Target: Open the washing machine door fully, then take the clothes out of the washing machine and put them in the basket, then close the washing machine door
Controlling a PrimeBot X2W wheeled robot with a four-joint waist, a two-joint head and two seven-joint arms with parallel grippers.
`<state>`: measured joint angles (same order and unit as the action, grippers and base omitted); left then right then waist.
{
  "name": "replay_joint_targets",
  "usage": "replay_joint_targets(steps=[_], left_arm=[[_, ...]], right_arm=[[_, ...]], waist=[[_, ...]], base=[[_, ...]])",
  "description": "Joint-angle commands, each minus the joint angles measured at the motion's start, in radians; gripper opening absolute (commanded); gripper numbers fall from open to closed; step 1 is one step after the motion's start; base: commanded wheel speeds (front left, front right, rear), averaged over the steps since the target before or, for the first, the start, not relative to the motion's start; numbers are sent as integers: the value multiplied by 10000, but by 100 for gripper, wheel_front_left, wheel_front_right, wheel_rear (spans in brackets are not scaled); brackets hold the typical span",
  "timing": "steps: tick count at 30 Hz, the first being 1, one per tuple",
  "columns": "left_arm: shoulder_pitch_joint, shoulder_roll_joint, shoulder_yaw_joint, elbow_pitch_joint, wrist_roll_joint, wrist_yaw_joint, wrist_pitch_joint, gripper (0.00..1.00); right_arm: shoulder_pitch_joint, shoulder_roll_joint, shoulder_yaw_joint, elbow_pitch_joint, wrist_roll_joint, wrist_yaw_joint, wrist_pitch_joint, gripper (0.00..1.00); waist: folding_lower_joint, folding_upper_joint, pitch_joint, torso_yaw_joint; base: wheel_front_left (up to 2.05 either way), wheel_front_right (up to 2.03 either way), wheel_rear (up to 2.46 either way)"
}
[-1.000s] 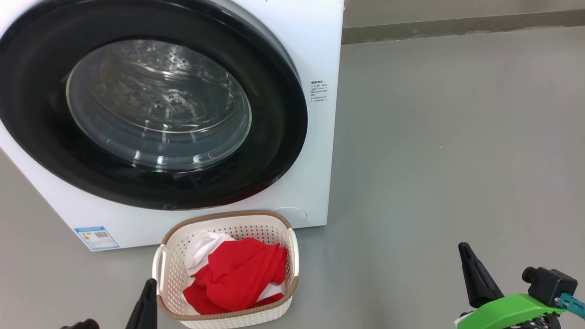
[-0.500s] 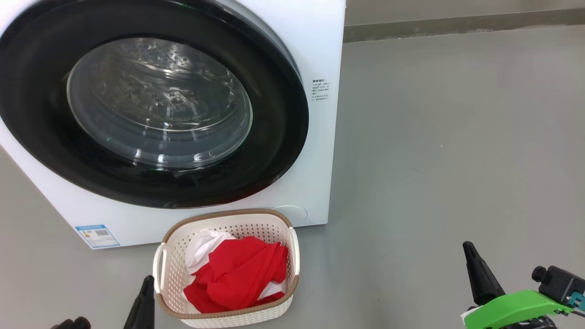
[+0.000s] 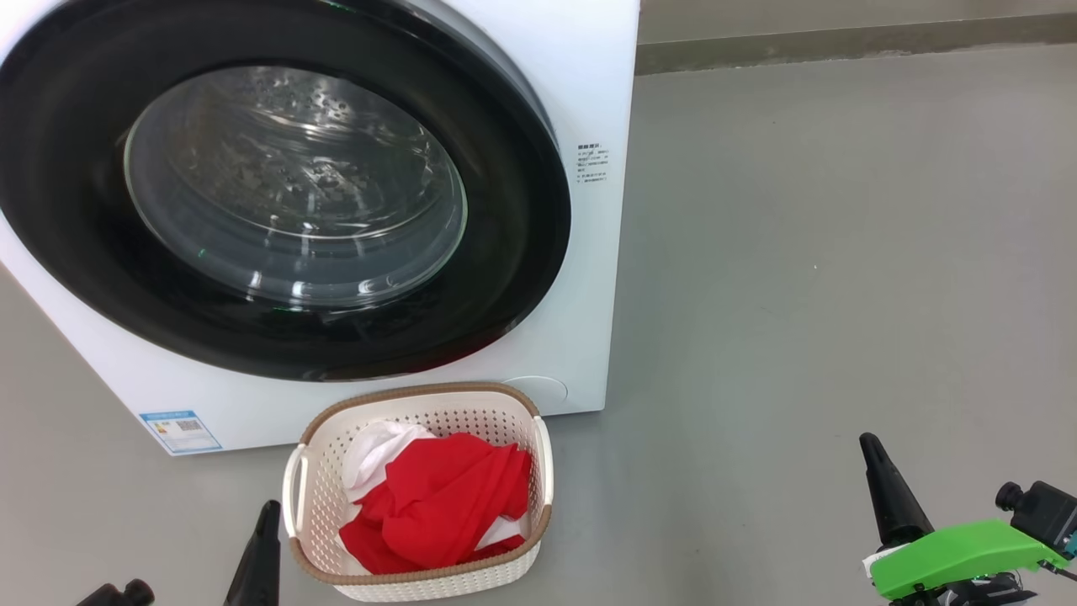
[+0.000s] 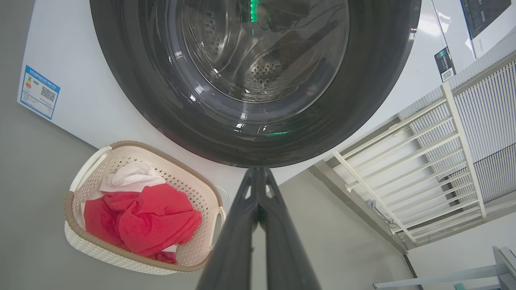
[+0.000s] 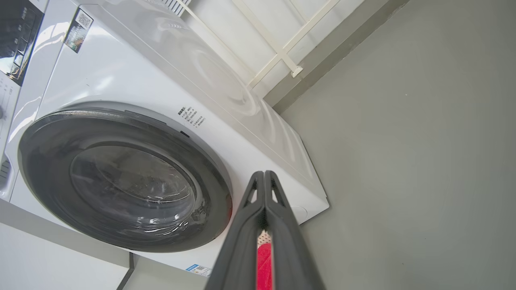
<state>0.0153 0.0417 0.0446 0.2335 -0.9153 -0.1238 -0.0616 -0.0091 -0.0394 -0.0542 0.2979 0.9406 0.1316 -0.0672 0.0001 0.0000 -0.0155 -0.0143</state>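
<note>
You are at the tail end of the job, by the look of it. The door (image 3: 278,194) lies flat against the front of the washing machine (image 3: 593,84), and in the right wrist view its black rim sits flush with the white panel all the way round. Through the glass the steel drum looks bare, with no cloth in the part you can see. The clothes (image 3: 437,505), a red heap with a white piece tucked at the back, are in the basket (image 3: 421,390), which stands on the floor (image 3: 799,295) just in front of the machine, below the door.

Your left jaws are pressed together with nothing between them; their dark fingers (image 4: 238,233) meet at the tip and hover well above the floor, pointing level toward the machine. Your right jaws are likewise closed and empty, their fingers (image 5: 242,241) shut tip to tip, well off to the right above bare floor. The red that shows through the slit between them is the cloth in the basket beyond, not something gripped.

So no step calls for a grasp now. What you cannot tell from here is whether the latch has caught. If you doubt it, a firm push with closed jaws on the rim opposite the hinge would settle it. Otherwise the next move is simply to draw both arms away.
</note>
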Motion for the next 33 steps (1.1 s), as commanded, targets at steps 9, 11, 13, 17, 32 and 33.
replay_joint_targets(steps=[9, 11, 13, 17, 32, 33], left_arm=[[-596, 73, 314, -149, -1274, -42, 316, 0], [-622, 73, 329, -139, -1501, -43, 374, 0], [-647, 74, 345, -128, -1727, -44, 431, 0], [-698, 75, 375, -107, -2180, -47, 546, 0], [-877, 78, 482, -32, -3764, -54, 948, 0], [-889, 78, 490, -27, -3878, -55, 977, 0]], right_arm=[[-568, -107, -68, -344, 1226, -5, 340, 0], [-585, -107, -89, -351, 1444, -5, 399, 0], [-602, -107, -111, -359, 1662, -5, 457, 0], [-635, -107, -154, -374, 2098, -6, 575, 0], [-753, -108, -304, -426, 3624, -7, 988, 0], [-762, -108, -315, -430, 3733, -7, 1017, 0]], waist=[[-1, 0, 31, 24], [-1, 0, 37, 29], [-1, 0, 43, 34], [-1, 0, 55, 43], [-1, 0, 99, 77], [-1, 0, 102, 79]], base=[[0, 0, 0], [0, 0, 0], [0, 0, 0], [0, 0, 0], [0, 0, 0], [0, 0, 0]])
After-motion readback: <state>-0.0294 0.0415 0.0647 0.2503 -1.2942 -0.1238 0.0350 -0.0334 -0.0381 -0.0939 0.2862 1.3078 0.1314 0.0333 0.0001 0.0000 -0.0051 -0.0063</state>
